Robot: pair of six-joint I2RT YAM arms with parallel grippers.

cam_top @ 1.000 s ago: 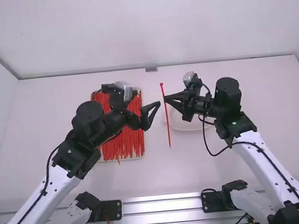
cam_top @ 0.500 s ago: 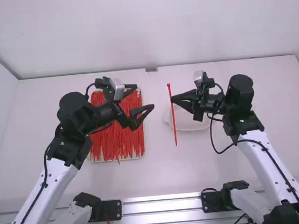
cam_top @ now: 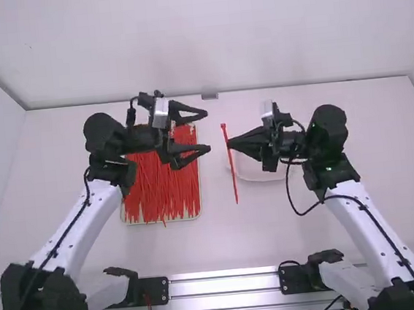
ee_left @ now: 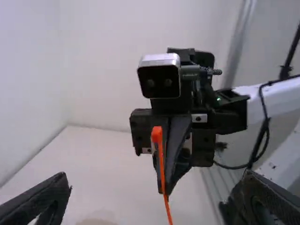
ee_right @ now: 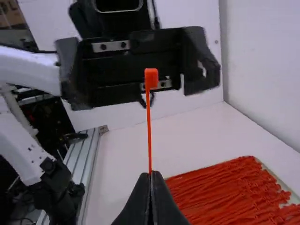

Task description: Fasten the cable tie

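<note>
Right gripper [cam_top: 232, 144]: fingers [ee_right: 140, 202] pressed together, pinching a single red cable tie [cam_top: 230, 164] about a quarter of the way down from its head. The tie is held over the tabletop and runs 12 to 6 o'clock in the high view, square head at the 12 end and thin tail at the 6 end. I cannot tell whether the tail tip touches the surface.

Left gripper [cam_top: 206, 131]: fingers [cam_top: 191, 115] spread wide with nothing between them. It sits at 9 o'clock of the tie's head, near it but apart, mouth facing the right gripper.

Tray [cam_top: 197, 172]: flat and tan-edged, at 9 o'clock of the tie, under the left arm's wrist. It carries a dense heap of loose red ties [cam_top: 158, 185] lying mostly 12 to 6.

Pale shallow dish [cam_top: 256, 174]: at 3 o'clock of the tie's lower half, directly below the right gripper.

Surface and room: white tabletop [cam_top: 380, 124], matte, walled by plain white panels at 9, 12 and 3 o'clock. An aluminium rail [cam_top: 219, 277] runs along the 6 o'clock edge and carries both arm bases.

Hard to make out: the dish is partly covered by the right gripper, so its contents are unreadable. The tie's tail runs out of the left wrist view. The left wrist hides the tray's 12 o'clock end.
</note>
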